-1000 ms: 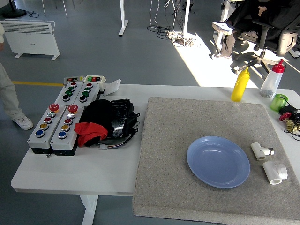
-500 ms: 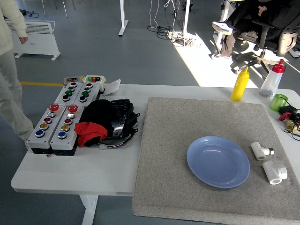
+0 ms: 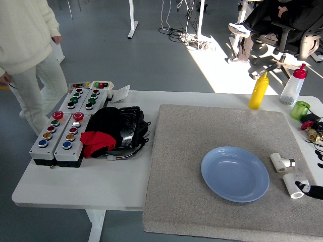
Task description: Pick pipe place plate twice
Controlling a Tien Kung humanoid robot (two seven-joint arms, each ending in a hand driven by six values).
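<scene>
Two white pipe fittings lie on the grey mat (image 3: 202,131) to the right of the empty blue plate (image 3: 235,174): a small tee (image 3: 280,162) and a larger elbow (image 3: 294,185) in front of it. My right hand (image 3: 316,191) just enters at the right edge; one black fingertip lies right beside the elbow, another shows higher up (image 3: 320,156). The fingers look spread and hold nothing. My left hand is out of view.
Button boxes (image 3: 60,132) and a black and red bundle (image 3: 113,132) sit on the left of the table. A yellow bottle (image 3: 259,91), a clear bottle (image 3: 293,85) and a green cup (image 3: 301,109) stand at the back right. A person in cream clothes (image 3: 25,45) stands by the far left corner.
My right hand has come into view at the right edge beside the elbow fitting. The person has walked in closer at the top left. The pipes and plate have not moved.
</scene>
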